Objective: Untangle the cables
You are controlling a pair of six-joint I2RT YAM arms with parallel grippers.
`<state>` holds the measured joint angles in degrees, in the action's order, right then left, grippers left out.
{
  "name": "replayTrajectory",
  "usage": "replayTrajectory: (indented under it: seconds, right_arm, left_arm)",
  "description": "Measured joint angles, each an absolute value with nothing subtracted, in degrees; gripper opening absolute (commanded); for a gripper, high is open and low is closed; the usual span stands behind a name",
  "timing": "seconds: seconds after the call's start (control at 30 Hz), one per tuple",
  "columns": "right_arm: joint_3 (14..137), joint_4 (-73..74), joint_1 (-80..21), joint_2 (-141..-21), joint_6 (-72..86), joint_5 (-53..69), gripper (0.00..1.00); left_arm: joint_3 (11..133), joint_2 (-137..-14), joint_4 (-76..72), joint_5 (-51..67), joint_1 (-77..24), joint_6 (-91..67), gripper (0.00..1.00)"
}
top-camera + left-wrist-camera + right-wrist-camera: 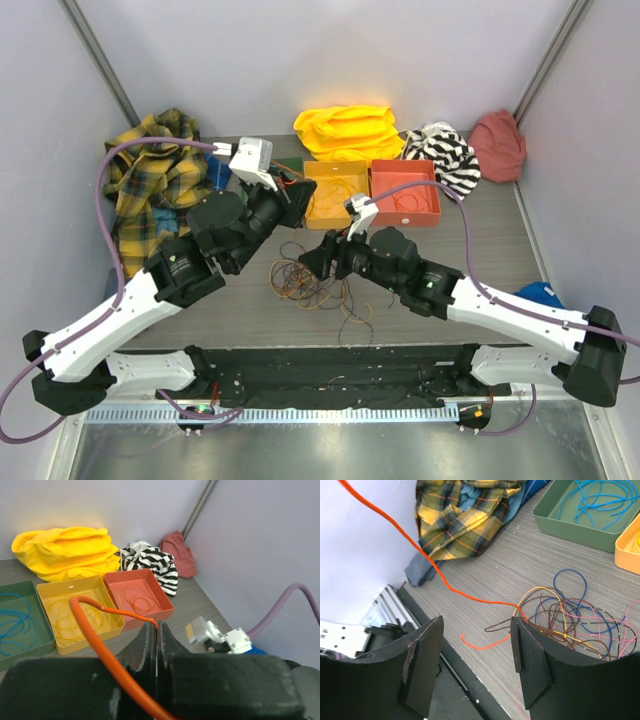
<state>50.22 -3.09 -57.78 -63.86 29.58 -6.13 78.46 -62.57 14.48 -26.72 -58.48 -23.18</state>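
A grey wood-grain surface [500, 250] sits between pale walls [330, 50], with a metal post [95, 45] running up each far corner. A plaid cloth [150, 180] lies well to the left of both pairs of jaws.

Beyond the left jaws, three trays stand side by side. The green tray [30, 650] holds blue loops, the yellow tray [70, 584] holds yellow ones and the red tray [425, 185] holds a few orange-red ones. Behind the trays lie a yellow cloth [348, 130], a striped cloth [445, 155] and a red cloth [498, 145].

The left jaws are closed, their tips pinching an orange strand [97, 642], which arcs up over the left finger [140, 650] and back down into the seam.

The cables [310, 285] lie in a loose bunch on the surface between the two arms, just beyond and to the right of the right jaws' right finger [530, 660]. The bunch shows brown, yellow, blue and pink loops. From it the orange strand runs as one long diagonal line, rising toward the upper left, past the plaid cloth. A short orange end curls on the surface in the gap between the right jaws.

The right jaws are spread wide above the surface and hold nothing.
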Motion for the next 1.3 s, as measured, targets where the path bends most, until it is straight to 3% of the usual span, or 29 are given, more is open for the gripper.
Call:
replayTrajectory:
  seconds: [0.27, 0.5, 0.57, 0.7, 1.0, 1.3]
  right_arm:
    - [51.18, -3.86, -58.00, -71.26, 26.89, -7.51, 0.57]
    - [51.18, -6.22, -58.02, -73.56, 25.65, -9.78, 0.26]
    - [51.18, -7.70, -58.02, -73.56, 25.34, -10.85, 0.22]
    - [50.63, -12.43, -58.02, -73.56, 25.36, -13.50, 0.01]
    - [46.98, -15.64, -58.02, -70.81, 24.56, -19.59, 0.01]
    - [46.74, -13.56, -58.02, -55.35, 19.86, -26.65, 0.01]
  left_arm:
    - [78.63, -62.57, 14.76, -25.43, -58.48, -23.53, 0.00]
    - [78.67, -62.54, 15.31, -24.84, -58.48, -23.97, 0.01]
    - [78.67, -62.50, 15.35, -24.71, -58.48, -24.16, 0.01]
    - [78.48, -61.93, 15.35, -24.36, -58.48, -25.17, 0.00]
    - [75.61, -57.91, 15.70, -24.69, -58.48, -26.41, 0.00]
    - [73.73, -56.71, 15.86, -25.74, -58.48, -26.79, 0.01]
